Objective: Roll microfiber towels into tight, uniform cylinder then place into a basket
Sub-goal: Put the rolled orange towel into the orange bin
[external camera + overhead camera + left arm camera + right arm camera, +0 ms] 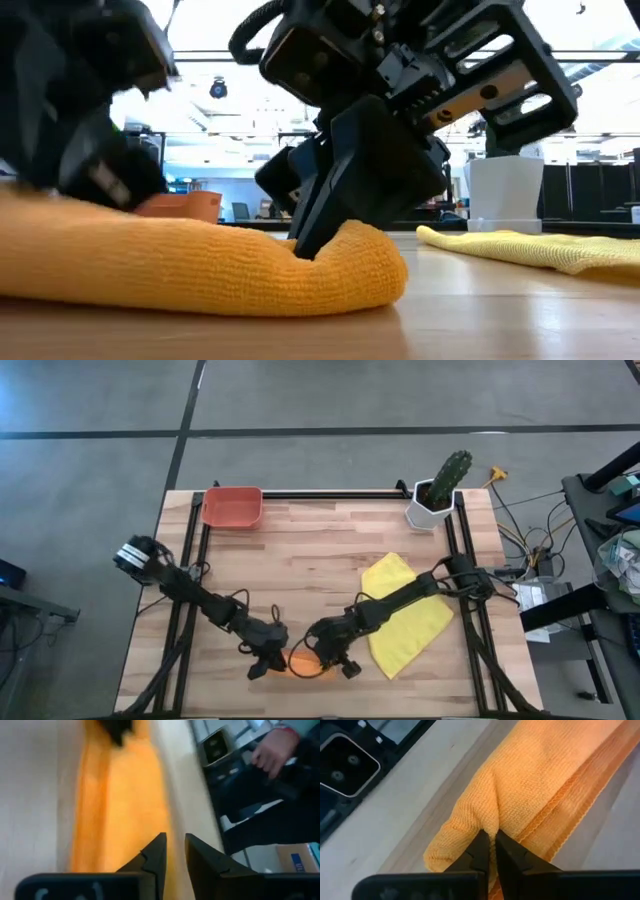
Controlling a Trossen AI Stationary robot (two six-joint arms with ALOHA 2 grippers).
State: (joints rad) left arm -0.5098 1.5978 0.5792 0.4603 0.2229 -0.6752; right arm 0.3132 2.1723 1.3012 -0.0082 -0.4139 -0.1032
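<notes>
Note that the orange towel [305,663] lies folded at the table's near edge, the right gripper [490,851] pinching its fold, left gripper [174,856] slightly parted, while the yellow towel [405,615] lies unrolled and the basket [232,507] holds nothing

Orange towel [303,663] lies folded into a soft, plump strip at the near edge of the tabletop, one end puckered up into a pinched fold. Yellow towel [405,615] sits apart to its right, spread loosely and unrolled. Red-orange basket [232,507] rests upright at the far left corner.
</notes>
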